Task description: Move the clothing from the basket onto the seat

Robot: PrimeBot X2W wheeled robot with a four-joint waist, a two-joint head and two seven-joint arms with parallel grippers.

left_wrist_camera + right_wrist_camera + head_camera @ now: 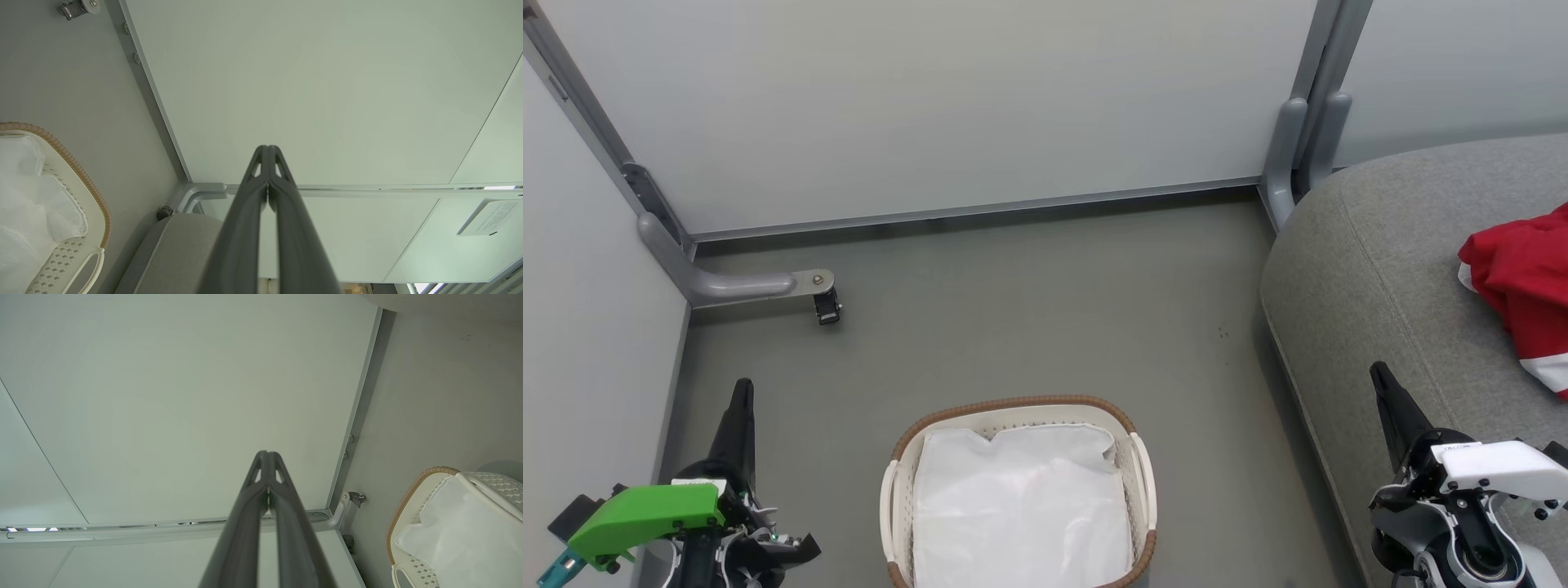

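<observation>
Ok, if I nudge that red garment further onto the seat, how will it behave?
The red garment lies crumpled in soft folds, so it's probably floppy and would bunch up rather than slide whole. The seat looks like textured woven fabric, so it likely drags on it. The garment looks thin, so it is probably light.

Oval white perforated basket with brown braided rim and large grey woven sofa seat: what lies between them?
In the head view, a bare strip of grey floor separates the white basket from the grey seat; nothing lies on it.
</observation>
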